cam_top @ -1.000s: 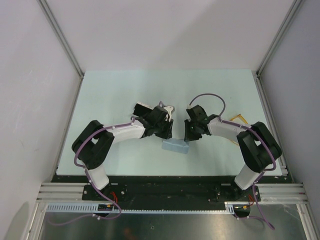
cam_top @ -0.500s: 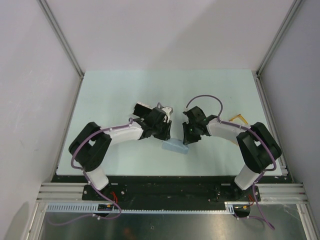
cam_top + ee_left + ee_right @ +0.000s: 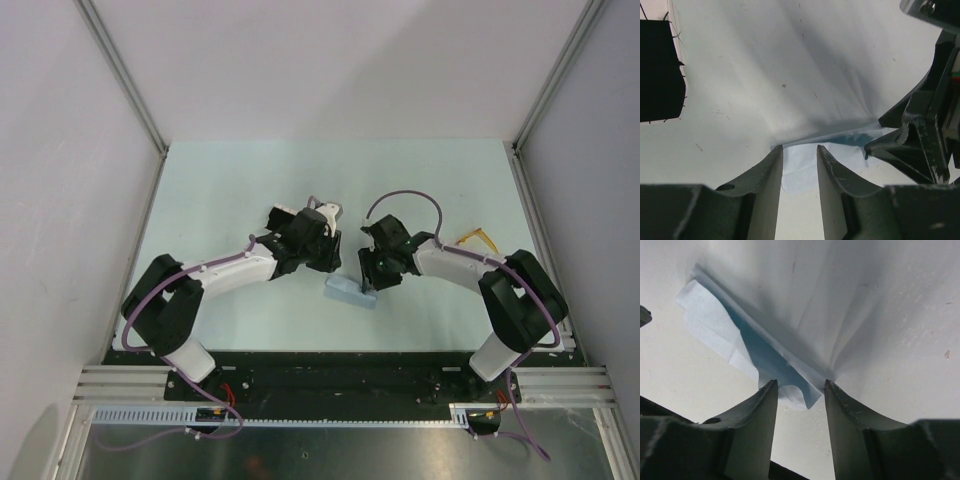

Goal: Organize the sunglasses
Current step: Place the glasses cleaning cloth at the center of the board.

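Observation:
The sunglasses (image 3: 480, 238) lie at the right of the table behind my right forearm; only part of the yellow-orange frame shows. The blue-grey cloth (image 3: 352, 292) lies crumpled near the middle front. My left gripper (image 3: 333, 262) is open just behind the cloth's left end; in the left wrist view (image 3: 799, 149) the cloth's (image 3: 797, 167) edge lies between its tips. My right gripper (image 3: 368, 280) is open at the cloth's right end; in the right wrist view (image 3: 800, 384) a corner of the cloth (image 3: 715, 315) reaches between its tips. The white case is not clearly in view.
A dark rectangle with a pale frayed edge (image 3: 657, 70) sits at the left of the left wrist view; I cannot tell what it is. The right gripper's black body (image 3: 925, 130) is close on the right there. Frame posts and walls bound the table.
Both grippers have stayed by the cloth; the right gripper has opened wider. The cloth and sunglasses have stayed put.

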You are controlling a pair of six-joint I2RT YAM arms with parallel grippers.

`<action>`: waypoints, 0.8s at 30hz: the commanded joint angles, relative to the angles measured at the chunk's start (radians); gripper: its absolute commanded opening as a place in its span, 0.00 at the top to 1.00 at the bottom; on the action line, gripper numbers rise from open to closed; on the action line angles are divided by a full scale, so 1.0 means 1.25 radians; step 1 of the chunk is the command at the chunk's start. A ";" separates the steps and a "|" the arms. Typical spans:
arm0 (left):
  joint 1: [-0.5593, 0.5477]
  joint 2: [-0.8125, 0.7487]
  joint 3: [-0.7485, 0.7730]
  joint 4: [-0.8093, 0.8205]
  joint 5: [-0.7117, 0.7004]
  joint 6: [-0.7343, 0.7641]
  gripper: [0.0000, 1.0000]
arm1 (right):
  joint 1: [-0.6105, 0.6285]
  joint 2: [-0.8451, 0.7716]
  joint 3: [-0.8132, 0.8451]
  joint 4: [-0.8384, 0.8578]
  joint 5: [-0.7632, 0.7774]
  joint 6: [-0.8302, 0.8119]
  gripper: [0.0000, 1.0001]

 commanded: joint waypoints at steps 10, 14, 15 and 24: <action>-0.004 -0.019 0.021 0.013 -0.017 0.006 0.62 | 0.042 -0.037 0.015 -0.017 0.066 -0.047 0.35; -0.004 -0.012 0.020 0.012 0.002 0.007 0.61 | 0.043 -0.047 0.014 -0.033 0.084 -0.044 0.37; -0.004 -0.005 0.020 0.012 0.008 0.008 0.61 | 0.043 -0.051 0.014 -0.032 0.089 -0.041 0.37; -0.004 0.032 0.012 0.007 0.075 0.017 0.57 | 0.018 -0.054 0.015 -0.020 0.105 0.005 0.47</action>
